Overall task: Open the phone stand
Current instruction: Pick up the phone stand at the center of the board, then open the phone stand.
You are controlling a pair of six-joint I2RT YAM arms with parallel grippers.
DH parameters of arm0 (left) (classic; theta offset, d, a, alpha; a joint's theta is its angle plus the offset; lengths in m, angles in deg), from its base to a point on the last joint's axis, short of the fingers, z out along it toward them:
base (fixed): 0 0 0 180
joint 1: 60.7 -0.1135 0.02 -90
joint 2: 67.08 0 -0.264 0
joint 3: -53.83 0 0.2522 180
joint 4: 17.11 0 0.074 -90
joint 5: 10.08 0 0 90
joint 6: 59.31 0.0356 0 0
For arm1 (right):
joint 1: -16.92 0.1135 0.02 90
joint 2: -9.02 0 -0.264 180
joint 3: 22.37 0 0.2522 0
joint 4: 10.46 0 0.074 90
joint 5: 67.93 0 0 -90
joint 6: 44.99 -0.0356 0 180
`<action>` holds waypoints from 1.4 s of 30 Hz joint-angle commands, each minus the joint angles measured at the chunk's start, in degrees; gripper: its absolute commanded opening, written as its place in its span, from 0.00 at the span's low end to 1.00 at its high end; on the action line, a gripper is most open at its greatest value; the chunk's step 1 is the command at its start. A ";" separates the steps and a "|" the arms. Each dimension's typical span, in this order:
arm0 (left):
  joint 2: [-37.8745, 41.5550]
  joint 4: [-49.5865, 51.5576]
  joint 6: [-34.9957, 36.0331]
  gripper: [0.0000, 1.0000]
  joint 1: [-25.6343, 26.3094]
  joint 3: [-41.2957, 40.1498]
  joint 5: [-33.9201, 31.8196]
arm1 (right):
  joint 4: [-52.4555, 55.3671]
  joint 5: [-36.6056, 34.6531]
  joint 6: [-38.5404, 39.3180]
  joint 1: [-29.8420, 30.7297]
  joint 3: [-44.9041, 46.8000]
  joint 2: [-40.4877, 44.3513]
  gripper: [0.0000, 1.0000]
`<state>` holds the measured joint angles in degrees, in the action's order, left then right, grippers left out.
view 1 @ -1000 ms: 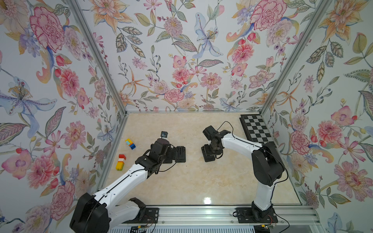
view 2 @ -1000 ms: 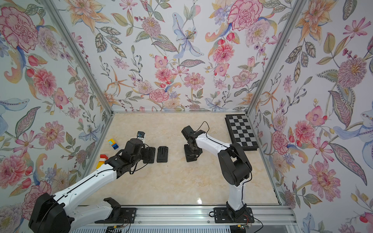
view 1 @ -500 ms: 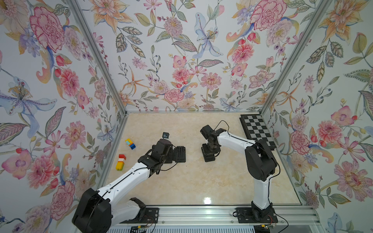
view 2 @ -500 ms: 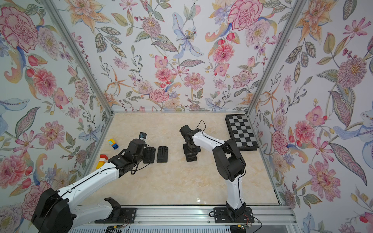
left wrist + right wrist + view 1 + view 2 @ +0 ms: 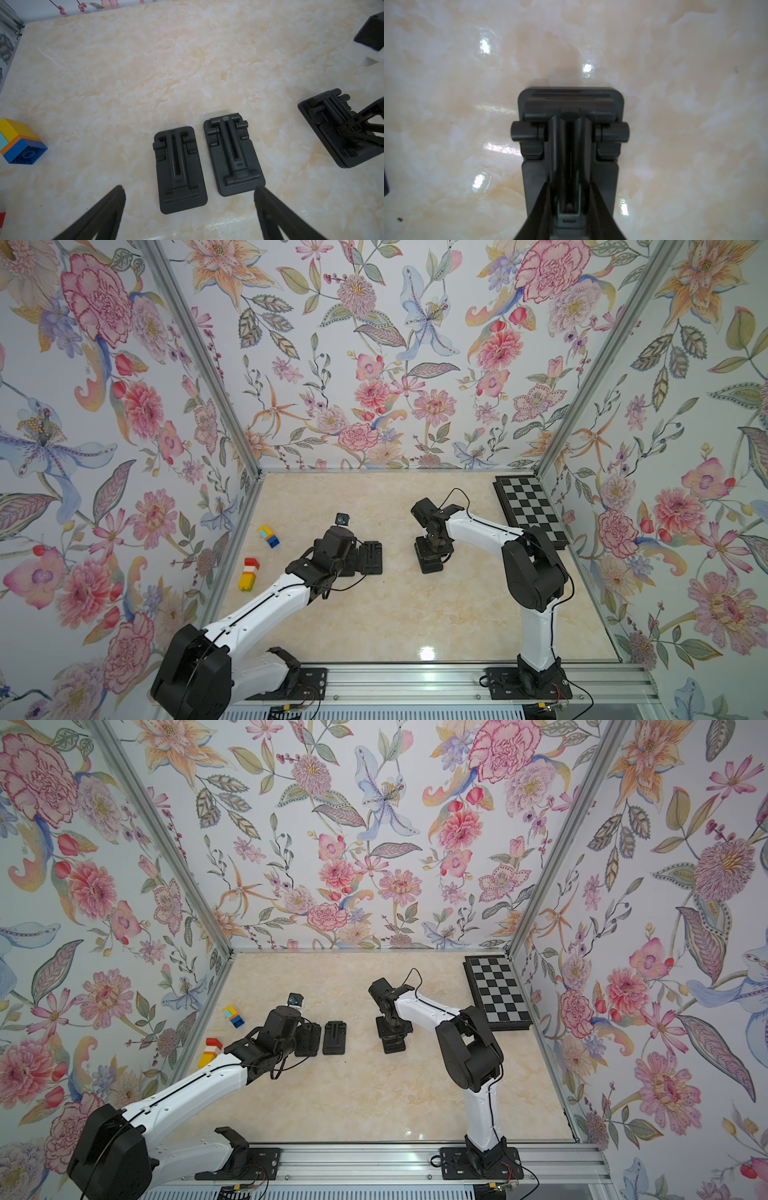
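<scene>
Desk [image 5: 395, 614], cream marble-look top.

9 o'clock edge: yellow-teal-blue toy brick stack [image 5: 268, 536] and red-white-yellow toy brick stack [image 5: 248, 574]. Not part of the job.

About 10 o'clock of centre: two flat black plastic phone stands lie side by side, just apart: outer folded stand [image 5: 307, 1039], inner folded stand [image 5: 334, 1038]. Left claw [image 5: 189, 187] hovers over their near ends, fingers wide apart, empty, touching neither.

About 1 o'clock of centre: third black plastic phone stand [image 5: 432, 560], base flat on the desk. Right claw [image 5: 570, 187] reaches down onto it, fingers pressed against both sides of its central support arm [image 5: 569, 145]. It looks clamped there.

2 o'clock corner: black-and-grey chequered board [image 5: 528, 506].

Progress, my reading: early. The grip appears made. Cannot tell whether the arm has left the base. Swinging it up on its hinge and setting the rest remain.
</scene>
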<state>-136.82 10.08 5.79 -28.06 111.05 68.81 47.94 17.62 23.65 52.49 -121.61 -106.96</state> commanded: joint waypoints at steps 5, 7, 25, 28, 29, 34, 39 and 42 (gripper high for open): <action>-4.24 0.35 0.99 0.98 0.14 8.44 2.96 | 1.75 6.09 4.38 -3.82 -5.06 0.91 0.00; -6.51 -0.41 1.43 0.98 -0.61 10.89 6.15 | 0.42 12.75 4.93 -6.26 -6.09 1.27 0.00; -25.45 -15.85 -4.80 0.98 -14.99 24.48 38.53 | -8.02 50.51 4.48 -19.65 -21.69 -6.51 0.00; -28.20 -20.49 -7.68 0.97 -15.78 25.25 42.63 | -12.07 55.82 2.51 -20.85 -22.90 -8.05 0.00; -29.18 -22.72 -9.11 0.96 -16.10 25.27 44.04 | -14.20 57.38 1.11 -21.24 -22.86 -8.52 0.00; -34.48 -32.74 -17.37 0.95 -17.17 26.94 50.70 | -29.18 65.07 -10.10 -22.39 -22.19 -11.23 0.00; -39.02 -46.53 -28.44 0.94 -17.66 27.04 54.19 | -44.82 67.82 -22.91 -22.70 -22.14 -13.81 0.00; -40.49 -53.77 -34.32 0.95 -18.01 25.90 53.60 | -53.93 67.49 -30.12 -22.74 -21.45 -15.12 0.00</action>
<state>-175.88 -31.82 -19.87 -45.11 136.49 120.04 8.81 81.75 3.78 29.78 -142.59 -121.00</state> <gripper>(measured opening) 0.944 0.271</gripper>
